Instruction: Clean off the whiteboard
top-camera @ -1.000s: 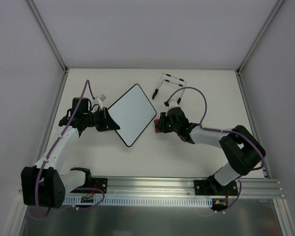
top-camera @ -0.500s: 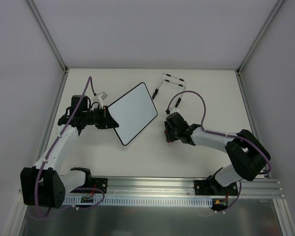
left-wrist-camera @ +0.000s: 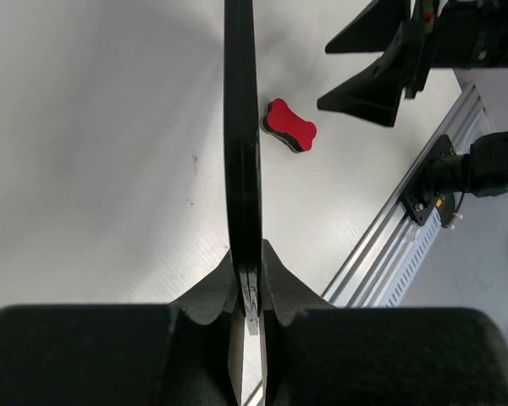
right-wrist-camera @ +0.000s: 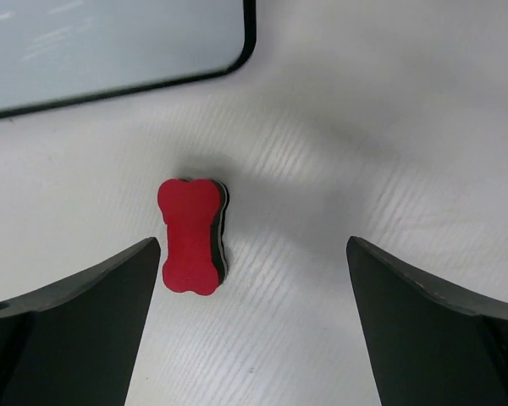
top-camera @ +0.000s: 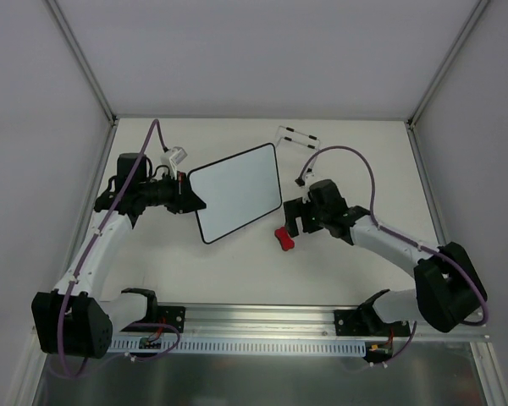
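The whiteboard is plain white with a thin black frame and is held off the table. My left gripper is shut on its left edge. In the left wrist view the whiteboard shows edge-on, running up from the left gripper. A red bone-shaped eraser lies flat on the table below the board's right corner. My right gripper hovers just above and right of it, open and holding nothing. In the right wrist view the eraser lies near the left finger of the right gripper, and a whiteboard corner shows at the top.
A thin wire stand with black feet lies at the back of the table. The aluminium rail carrying both arm bases runs along the near edge. Enclosure walls close in the left, right and back sides.
My right gripper has opened and let go of the red eraser, which now lies on the table, and has drawn back to the right. The left gripper has turned the whiteboard.
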`<state>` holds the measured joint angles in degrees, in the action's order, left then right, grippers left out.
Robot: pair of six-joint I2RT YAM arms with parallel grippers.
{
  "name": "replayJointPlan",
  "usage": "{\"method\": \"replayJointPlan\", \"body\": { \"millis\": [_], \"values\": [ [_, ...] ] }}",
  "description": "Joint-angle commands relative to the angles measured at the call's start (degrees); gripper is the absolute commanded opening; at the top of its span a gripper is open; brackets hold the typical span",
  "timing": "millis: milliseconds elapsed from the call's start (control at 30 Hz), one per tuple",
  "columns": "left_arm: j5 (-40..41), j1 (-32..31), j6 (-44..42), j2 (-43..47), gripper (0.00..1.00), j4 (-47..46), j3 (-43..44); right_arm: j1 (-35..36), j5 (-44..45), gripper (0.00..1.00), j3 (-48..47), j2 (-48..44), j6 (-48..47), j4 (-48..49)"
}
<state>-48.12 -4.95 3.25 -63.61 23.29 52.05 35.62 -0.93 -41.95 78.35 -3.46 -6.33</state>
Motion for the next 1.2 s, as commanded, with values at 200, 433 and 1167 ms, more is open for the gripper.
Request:
{"method": "replayJointPlan", "body": {
  "millis": [200,433,1167],
  "values": [
    [-11.38,-0.41,-5.62,0.51,0.00,-3.86,4.72,-16.43,-32.45,0.96,-13.40,-3.30,-16.74,-2.37],
    [-17.53,-0.41,-7.29,-0.19,0.00,-3.86,6.57,-23.57,-50.19,0.93,-28.95,7.33,-19.64,-6.84],
    [-22.81,-0.94,-7.47,-1.42,0.00,-3.86,6.92,-27.27,-78.52,0.63,-35.92,16.58,-19.12,-7.03]
  ]
}}
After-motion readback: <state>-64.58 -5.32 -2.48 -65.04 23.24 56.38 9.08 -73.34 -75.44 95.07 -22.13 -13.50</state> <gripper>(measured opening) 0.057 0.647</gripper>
